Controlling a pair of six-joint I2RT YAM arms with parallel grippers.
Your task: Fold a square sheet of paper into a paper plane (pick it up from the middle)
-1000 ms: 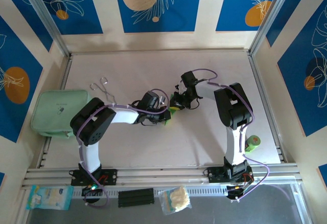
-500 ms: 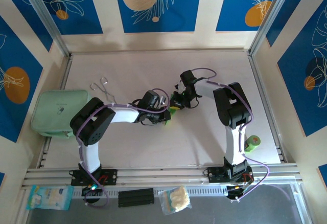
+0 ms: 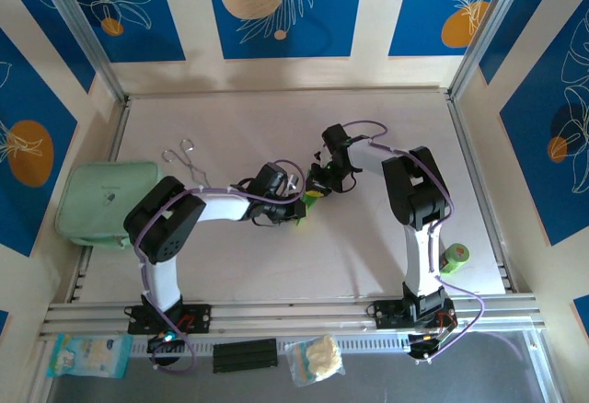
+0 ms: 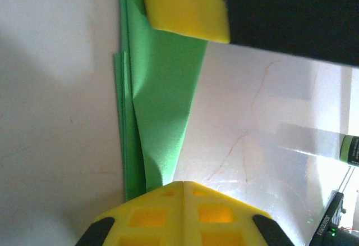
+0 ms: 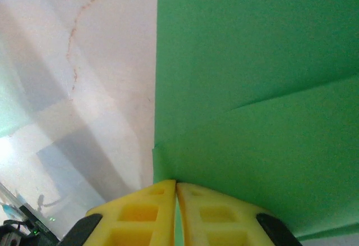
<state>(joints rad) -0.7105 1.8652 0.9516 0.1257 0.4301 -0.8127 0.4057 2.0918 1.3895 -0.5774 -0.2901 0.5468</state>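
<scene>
- Left tool shifts slightly; right tool holds its place.
- Both are pinched shut on the paper (image 4: 162,105), mid-worktop (image 3: 276,127).
- Paper is already folded into narrow layers; the plane looks unfinished.

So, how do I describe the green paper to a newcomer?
At the table's middle, between the left gripper and right gripper, is the bright green paper, thin and folded. The mint pouch on the left is bigger; the green roll on the right is round.
</scene>
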